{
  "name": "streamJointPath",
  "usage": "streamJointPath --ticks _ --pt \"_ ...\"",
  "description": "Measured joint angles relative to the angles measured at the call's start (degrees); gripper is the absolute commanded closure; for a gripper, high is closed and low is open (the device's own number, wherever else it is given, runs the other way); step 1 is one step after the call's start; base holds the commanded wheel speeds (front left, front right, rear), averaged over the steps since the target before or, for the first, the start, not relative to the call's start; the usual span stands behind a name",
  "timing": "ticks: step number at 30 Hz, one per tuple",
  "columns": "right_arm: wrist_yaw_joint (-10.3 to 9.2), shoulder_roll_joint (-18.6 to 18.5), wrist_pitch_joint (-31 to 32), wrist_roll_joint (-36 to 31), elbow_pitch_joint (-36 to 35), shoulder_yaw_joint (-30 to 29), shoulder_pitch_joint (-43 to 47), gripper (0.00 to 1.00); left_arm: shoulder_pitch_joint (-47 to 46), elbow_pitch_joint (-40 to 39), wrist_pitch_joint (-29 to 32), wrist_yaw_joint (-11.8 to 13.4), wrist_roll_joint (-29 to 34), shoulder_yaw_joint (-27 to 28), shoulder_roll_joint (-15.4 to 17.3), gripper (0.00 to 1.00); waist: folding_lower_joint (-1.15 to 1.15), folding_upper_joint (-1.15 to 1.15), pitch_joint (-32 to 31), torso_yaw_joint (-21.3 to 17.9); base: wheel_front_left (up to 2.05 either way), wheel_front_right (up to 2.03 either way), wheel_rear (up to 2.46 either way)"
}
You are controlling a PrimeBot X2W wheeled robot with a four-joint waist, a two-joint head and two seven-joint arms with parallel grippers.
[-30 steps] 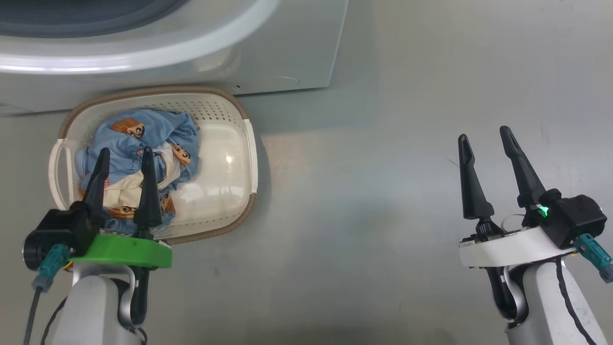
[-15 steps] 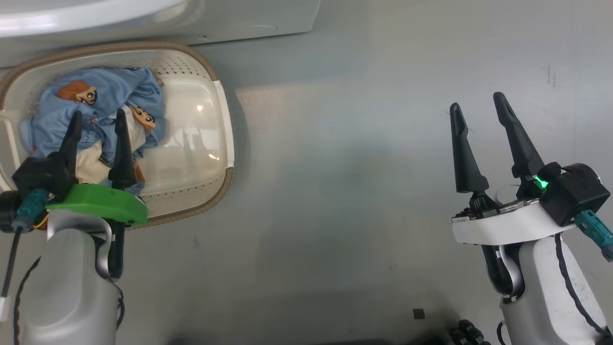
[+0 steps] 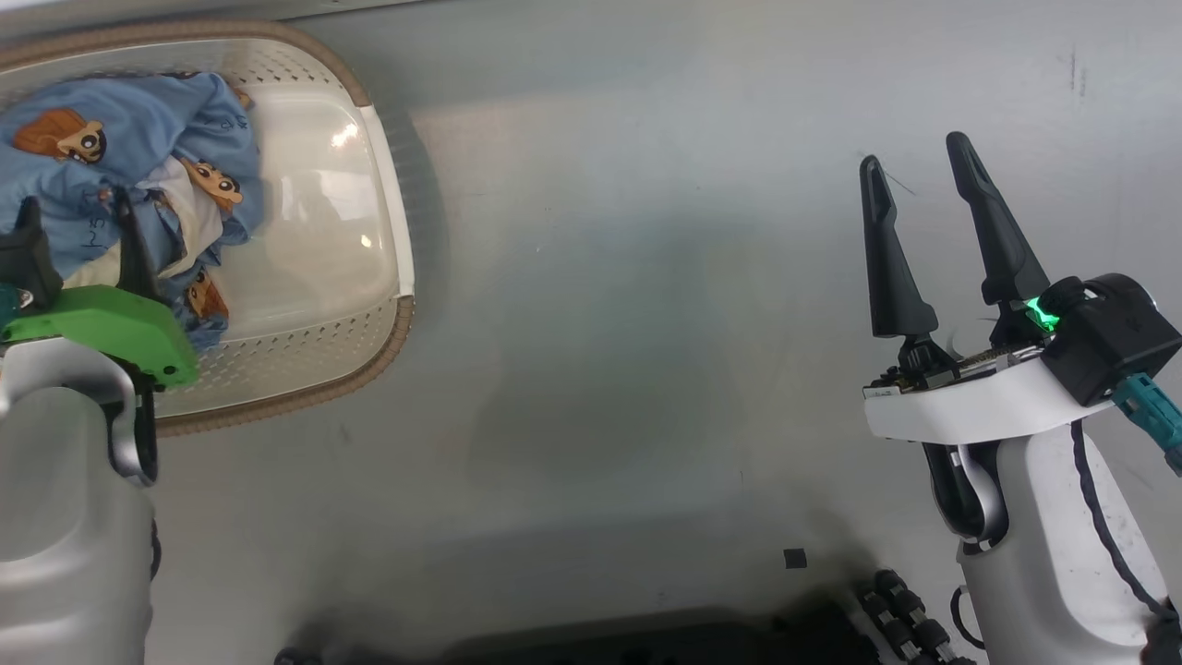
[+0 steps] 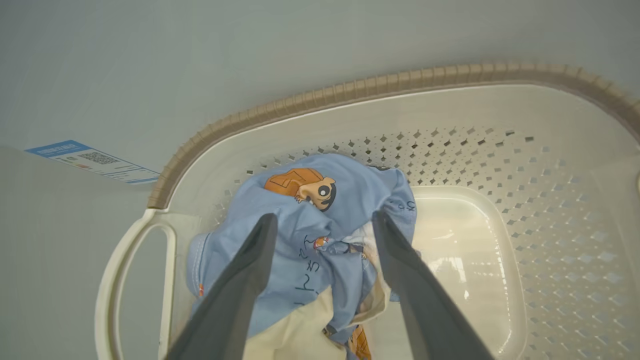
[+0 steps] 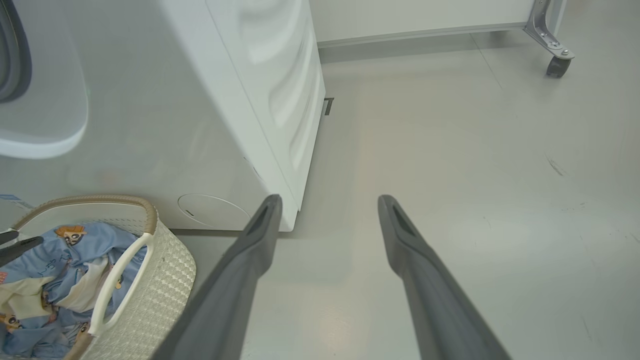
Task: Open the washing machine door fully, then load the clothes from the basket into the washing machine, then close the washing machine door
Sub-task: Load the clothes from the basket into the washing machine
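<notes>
The cream basket (image 3: 388, 231) with its brown rim stands on the floor at the upper left, up against the white washing machine (image 5: 225, 125). The clothes (image 4: 350, 185), blue cartoon-print fabric with some cream cloth, lie bunched at the basket's (image 4: 350, 90) handle end. My left gripper (image 4: 324, 216) hangs open over the bundle, one finger on each side of its top; whether they touch it I cannot tell. It also shows as my left gripper (image 3: 74, 199) at the picture's left edge. My right gripper (image 3: 912, 152) is open and empty above bare floor, far to the right. The washing machine door is out of view.
A white curved rim (image 5: 50, 135) around a dark opening juts from the machine's front above the basket (image 5: 165, 280). A blue label (image 4: 90, 160) marks the machine's lower corner. A metal leg on a caster (image 5: 555, 55) stands at the far right. My dark base (image 3: 886, 610) is at the bottom.
The head camera has moved, so basket and machine slid up and left in its picture. The left gripper stays over the clothes. Both grippers remain open.
</notes>
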Motion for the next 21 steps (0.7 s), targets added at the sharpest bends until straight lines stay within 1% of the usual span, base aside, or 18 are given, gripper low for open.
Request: streamJointPath --ticks 2,5,11,16,21 --pt "0.0 0.0 0.0 0.2 0.0 0.1 -0.5 0.0 -0.8 1.7 1.1 1.0 0.9 0.0 1.0 0.0 0.0 0.0 0.6 -0.2 0.0 0.0 0.0" --pt "0.0 0.0 0.0 0.4 0.2 0.2 -0.7 0.0 -2.4 3.6 1.9 1.4 1.7 -0.2 2.1 0.0 0.0 0.0 1.2 -0.5 0.0 0.0 0.0" --pt "0.0 0.0 0.0 0.8 0.5 0.3 -0.8 0.0 -5.0 7.8 4.9 2.6 3.8 -0.7 2.3 0.0 0.0 0.0 1.7 -0.8 0.0 0.0 0.0" --pt "0.0 0.0 0.0 1.3 0.7 0.6 -1.3 0.0 -6.4 11.5 8.1 3.0 7.2 -2.3 3.8 0.0 0.0 0.0 2.0 -1.0 0.0 0.0 0.0" --pt "0.0 0.0 0.0 1.8 0.8 1.2 -1.7 0.0 -9.3 13.6 10.5 3.2 8.1 -2.3 5.1 0.0 0.0 0.0 2.5 -1.2 0.0 0.0 0.0"
